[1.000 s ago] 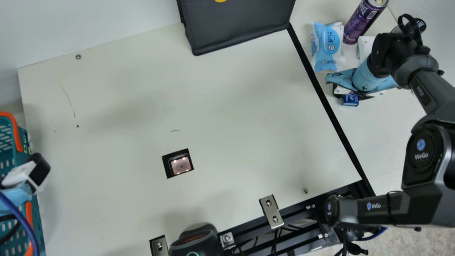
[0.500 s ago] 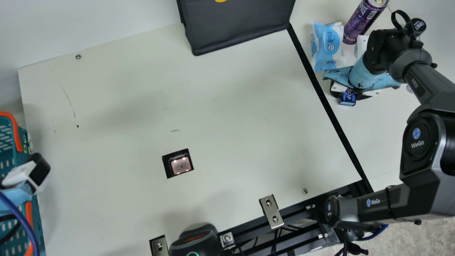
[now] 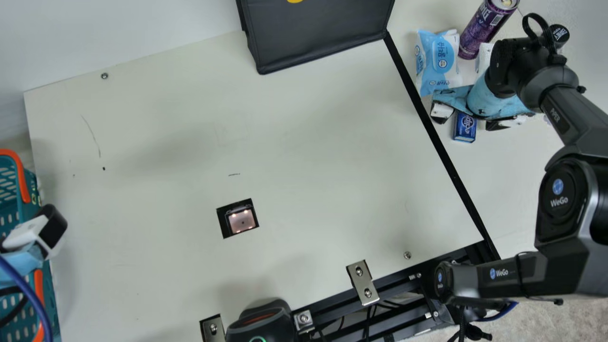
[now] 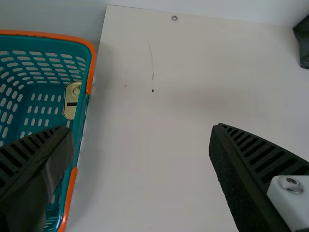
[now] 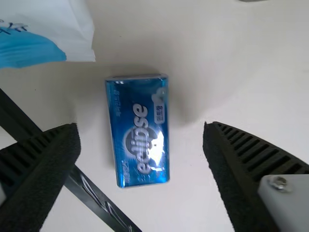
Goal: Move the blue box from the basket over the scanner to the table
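At the right of the main view my right gripper point(image 3: 469, 119) stands open over the blue box point(image 3: 465, 127), which lies on the table beyond the black strip. In the right wrist view the blue box point(image 5: 139, 130) lies between the spread fingers of my right gripper point(image 5: 140, 140), touching neither. My left gripper point(image 3: 35, 232) is at the main view's left edge, over the teal basket point(image 3: 50, 289). The left wrist view has my left gripper point(image 4: 140, 145) open and holding nothing, beside the basket point(image 4: 29, 101). The scanner point(image 3: 241, 220) sits in the table's middle.
A blue-and-white wipes pack point(image 3: 437, 61) and a purple can point(image 3: 487, 28) stand behind my right gripper. A black fabric bin point(image 3: 318, 33) is at the back. A handheld black device point(image 3: 261, 323) sits at the front edge. A gold object point(image 4: 71, 100) is in the basket.
My right gripper has shifted slightly left and its fingers have spread apart, leaving the blue box lying between them. The left arm has kept still.
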{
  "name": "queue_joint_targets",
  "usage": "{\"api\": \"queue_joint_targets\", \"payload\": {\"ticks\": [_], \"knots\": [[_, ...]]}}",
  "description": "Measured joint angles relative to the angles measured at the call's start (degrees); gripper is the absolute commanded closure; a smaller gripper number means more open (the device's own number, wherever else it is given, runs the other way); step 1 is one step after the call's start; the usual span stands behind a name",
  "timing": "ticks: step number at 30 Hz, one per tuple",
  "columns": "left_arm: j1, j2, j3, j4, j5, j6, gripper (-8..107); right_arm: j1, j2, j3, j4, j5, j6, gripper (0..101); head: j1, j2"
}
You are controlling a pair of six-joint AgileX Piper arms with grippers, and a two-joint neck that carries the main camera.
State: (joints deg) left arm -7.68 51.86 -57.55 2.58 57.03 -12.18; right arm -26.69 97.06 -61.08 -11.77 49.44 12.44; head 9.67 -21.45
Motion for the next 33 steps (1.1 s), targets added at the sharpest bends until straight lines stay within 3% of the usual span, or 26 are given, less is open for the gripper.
{"api": "queue_joint_targets", "payload": {"ticks": [10,24,33], "knots": [[0.0,0.0,0.0,0.0,0.0,0.0,9,3.2,-8.3,-0.9,-1.0,5.6,1.3,6,0.0,0.0],[0.0,0.0,0.0,0.0,0.0,0.0,9,9.7,-23.0,-5.6,5.4,14.1,1.9,6,0.0,0.0],[0.3,-0.3,-0.3,-0.3,0.3,0.4,9,15.4,-32.3,-7.6,7.5,18.3,5.6,6,0.0,0.1]]}}
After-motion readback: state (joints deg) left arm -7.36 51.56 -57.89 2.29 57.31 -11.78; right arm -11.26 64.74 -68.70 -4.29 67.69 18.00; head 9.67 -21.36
